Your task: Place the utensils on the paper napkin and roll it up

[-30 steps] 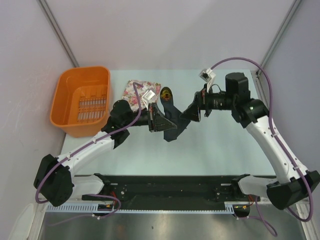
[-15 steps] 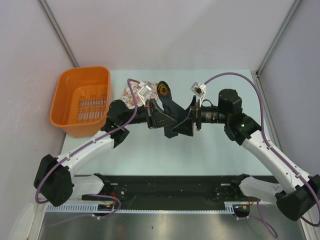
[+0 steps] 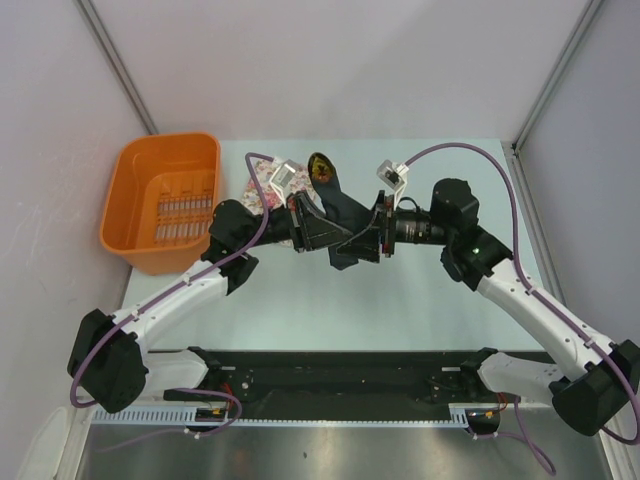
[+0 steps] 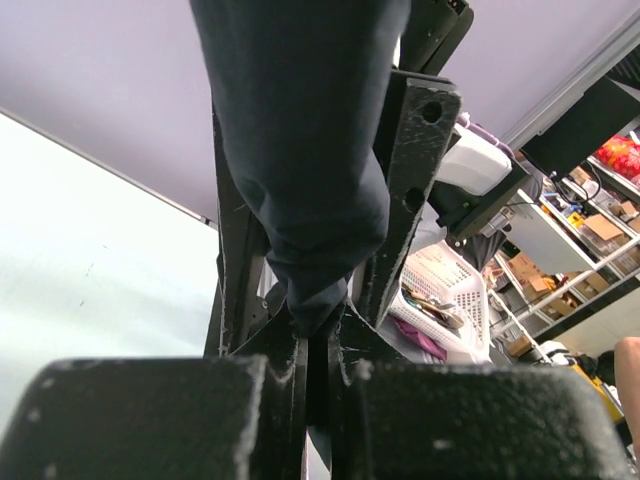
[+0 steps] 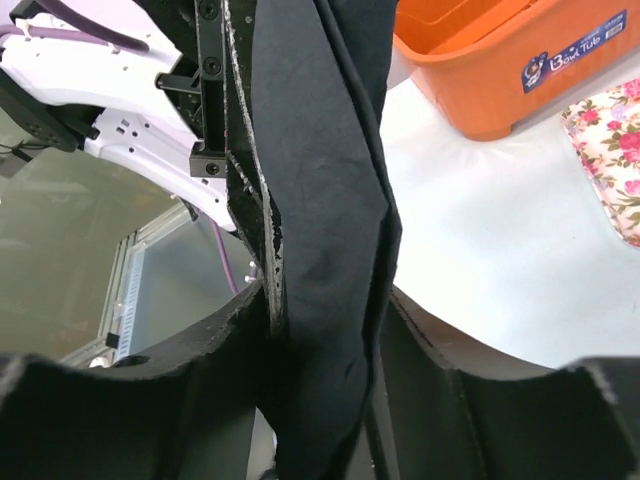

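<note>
The black paper napkin (image 3: 341, 210) is rolled into a bundle and held above the table between both grippers. The gold spoon head of a utensil (image 3: 320, 168) sticks out of its far end; the handle is hidden inside. My left gripper (image 3: 312, 228) is shut on the roll from the left, and the roll fills the left wrist view (image 4: 300, 150). My right gripper (image 3: 366, 240) is closing on it from the right; the black roll (image 5: 325, 180) runs up between its fingers, with the left gripper's fingers (image 5: 212, 100) just behind.
An orange basket (image 3: 150, 235) stands at the left of the table and shows in the right wrist view (image 5: 500, 60). A pink-and-white floral cloth (image 3: 262, 178) lies behind the left arm, partly hidden, and shows in the right wrist view (image 5: 612, 150).
My right gripper has moved left, close to the left gripper. The black roll with the spoon head has risen a little along with the left gripper.
</note>
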You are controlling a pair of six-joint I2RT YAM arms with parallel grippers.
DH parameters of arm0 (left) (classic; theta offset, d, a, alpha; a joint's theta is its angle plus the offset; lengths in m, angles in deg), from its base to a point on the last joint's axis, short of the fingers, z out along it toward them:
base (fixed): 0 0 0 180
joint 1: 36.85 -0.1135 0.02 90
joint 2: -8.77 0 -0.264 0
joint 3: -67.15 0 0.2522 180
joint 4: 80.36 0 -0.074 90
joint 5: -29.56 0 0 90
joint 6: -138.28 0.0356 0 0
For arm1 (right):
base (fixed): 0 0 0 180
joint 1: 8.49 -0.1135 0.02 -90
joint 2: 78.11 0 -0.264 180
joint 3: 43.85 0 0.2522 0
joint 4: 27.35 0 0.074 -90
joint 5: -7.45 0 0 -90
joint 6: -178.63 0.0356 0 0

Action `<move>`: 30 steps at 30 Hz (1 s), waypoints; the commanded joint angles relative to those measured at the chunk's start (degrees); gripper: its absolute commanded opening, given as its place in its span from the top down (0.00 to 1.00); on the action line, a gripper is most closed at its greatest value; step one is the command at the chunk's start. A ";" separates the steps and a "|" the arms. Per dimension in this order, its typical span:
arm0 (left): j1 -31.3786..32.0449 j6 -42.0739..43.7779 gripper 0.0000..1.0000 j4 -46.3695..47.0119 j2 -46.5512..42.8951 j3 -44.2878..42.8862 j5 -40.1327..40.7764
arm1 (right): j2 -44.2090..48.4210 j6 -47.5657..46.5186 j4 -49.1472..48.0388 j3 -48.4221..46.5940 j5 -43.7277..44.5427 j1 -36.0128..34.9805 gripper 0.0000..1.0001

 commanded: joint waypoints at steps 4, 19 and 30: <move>-0.20 -1.38 1.00 4.41 -0.54 -3.01 1.27 | -0.50 1.63 -5.16 -0.13 0.05 -0.77 0.60; -0.72 -2.87 0.93 4.59 0.16 -4.16 1.62 | 1.08 -1.54 -4.19 -0.31 1.28 -1.12 1.00; -1.16 -4.20 1.00 6.69 0.16 -4.59 2.06 | 1.00 1.61 -5.77 0.83 1.72 -1.03 0.49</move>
